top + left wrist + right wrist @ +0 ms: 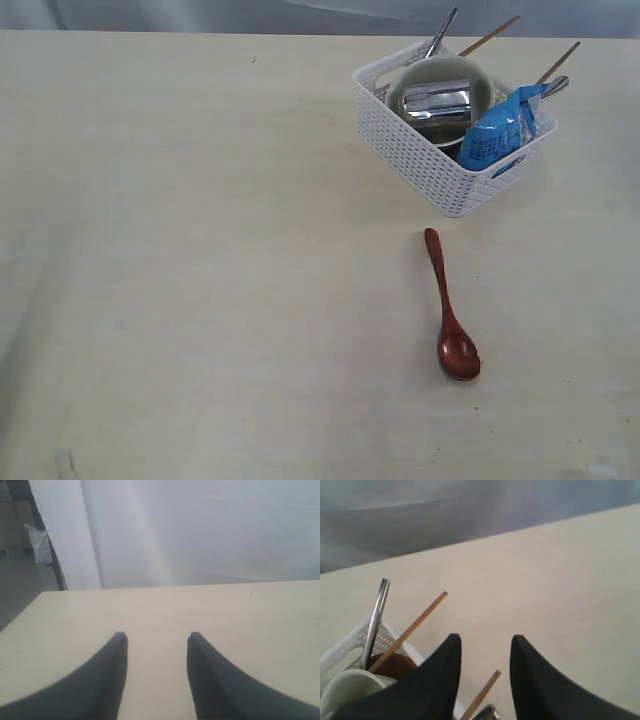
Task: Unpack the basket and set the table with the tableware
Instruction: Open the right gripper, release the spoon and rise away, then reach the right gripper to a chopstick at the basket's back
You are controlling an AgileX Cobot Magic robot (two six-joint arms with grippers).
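The white basket (405,145) stands at the far right of the table (200,260). It holds a cream bowl (440,66) with a steel cup (438,102) lying in it, two chopsticks (490,37), steel cutlery handles (441,32) and a blue snack bag (500,128). A red-brown wooden spoon (450,310) lies on the table in front of the basket. Neither gripper shows in the exterior view. My left gripper (157,637) is open over bare tabletop. My right gripper (485,640) is open above the basket's edge (350,647), with a chopstick tip (490,680) in line with its gap, untouched.
The right wrist view also shows a steel handle (375,617), a second chopstick (412,627), a brown plate (395,662) and the bowl's rim (345,687). A pale curtain (200,530) hangs behind the table's far edge (175,586).
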